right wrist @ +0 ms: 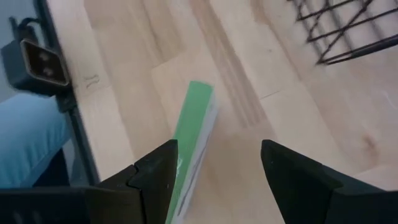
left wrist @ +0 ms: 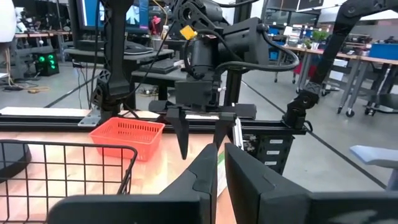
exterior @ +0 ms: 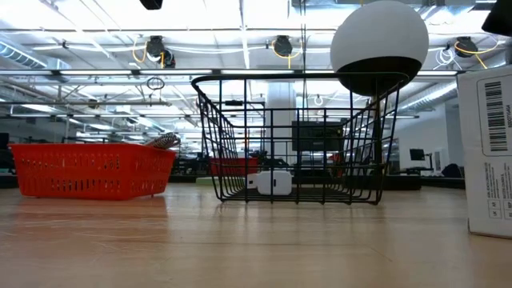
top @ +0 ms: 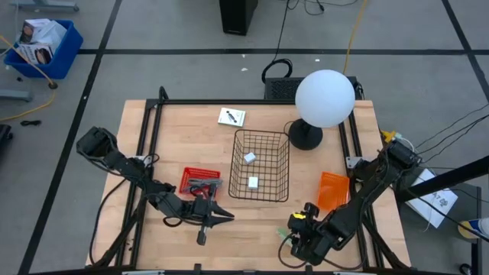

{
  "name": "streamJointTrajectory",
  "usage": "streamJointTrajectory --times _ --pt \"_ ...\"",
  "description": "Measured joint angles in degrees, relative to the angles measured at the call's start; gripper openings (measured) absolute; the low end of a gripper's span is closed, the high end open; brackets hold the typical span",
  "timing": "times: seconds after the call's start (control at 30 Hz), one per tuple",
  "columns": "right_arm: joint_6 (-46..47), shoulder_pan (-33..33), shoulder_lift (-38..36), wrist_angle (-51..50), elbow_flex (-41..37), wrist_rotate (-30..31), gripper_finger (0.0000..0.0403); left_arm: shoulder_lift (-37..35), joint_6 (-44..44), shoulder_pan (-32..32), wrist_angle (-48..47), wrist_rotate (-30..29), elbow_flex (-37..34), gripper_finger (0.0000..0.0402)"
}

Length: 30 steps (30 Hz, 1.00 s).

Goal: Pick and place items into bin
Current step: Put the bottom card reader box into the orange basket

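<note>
The black wire bin stands mid-table with two small white blocks on its floor. One block also shows in the low view. A white card with a black mark lies flat beyond the bin. My right gripper is open near the front edge, low over a thin green-and-white box. My left gripper is shut and empty, level, just in front of the red basket. It points toward the right gripper. My right gripper stands open above the green-and-white box, fingers slanting down from the near side. The box's lower end runs behind one finger.
A small red basket with a grey metal piece showing over its rim stands left of the bin. An orange basket stands right of it. A white globe lamp stands at the back right. A white barcoded box stands close to the low camera.
</note>
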Motion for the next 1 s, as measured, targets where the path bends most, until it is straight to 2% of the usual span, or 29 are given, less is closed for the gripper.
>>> streamJointTrajectory --times 0.37,1.0 --pt "-7.6 0.0 0.0 8.4 0.0 -2.3 0.0226 0.0 0.0 0.0 0.0 0.0 0.0 0.0035" --pt "-6.2 0.0 0.0 8.3 0.0 -2.3 0.0226 0.0 -0.1 0.0 -0.3 0.0 0.0 0.0035"
